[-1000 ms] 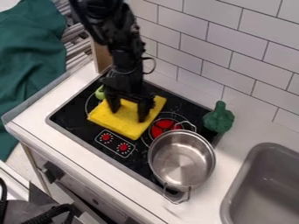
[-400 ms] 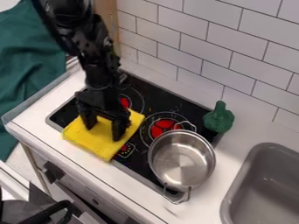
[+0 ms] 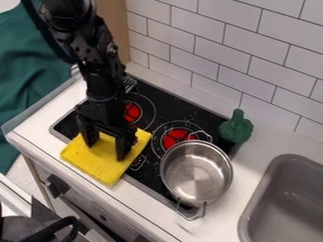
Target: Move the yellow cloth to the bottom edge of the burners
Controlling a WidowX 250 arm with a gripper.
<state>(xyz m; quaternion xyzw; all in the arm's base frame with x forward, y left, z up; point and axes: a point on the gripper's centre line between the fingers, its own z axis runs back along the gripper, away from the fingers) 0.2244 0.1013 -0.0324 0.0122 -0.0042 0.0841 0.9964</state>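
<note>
Two red burner patches show to us, the far one (image 3: pixel 131 112) partly behind the gripper (image 3: pixel 106 151) and the near one (image 3: pixel 174 138) just beside the pot (image 3: pixel 197 175). We see only a piece of the control panel (image 3: pixel 138 163), since the yellow cloth (image 3: pixel 95 160) covers the rest. The sink (image 3: pixel 287 203) is cut off at the right edge and the green fabric (image 3: pixel 31 71) at the left; the dark thing (image 3: pixel 56 229) at bottom left is hard for us to make out. The black arm (image 3: pixel 95 52) comes in at the upper left and slants down to its wrist, and the gripper hangs from it, pointing down, its two fingers apart with their tips on the cloth. That cloth lies askew across the front edge of the stovetop (image 3: pixel 186 112), partly on the white counter (image 3: pixel 268 137). We count one cloth, one pot with two wire handles, one sink and one green toy (image 3: pixel 236 128), standing at the stovetop's back right corner.
</note>
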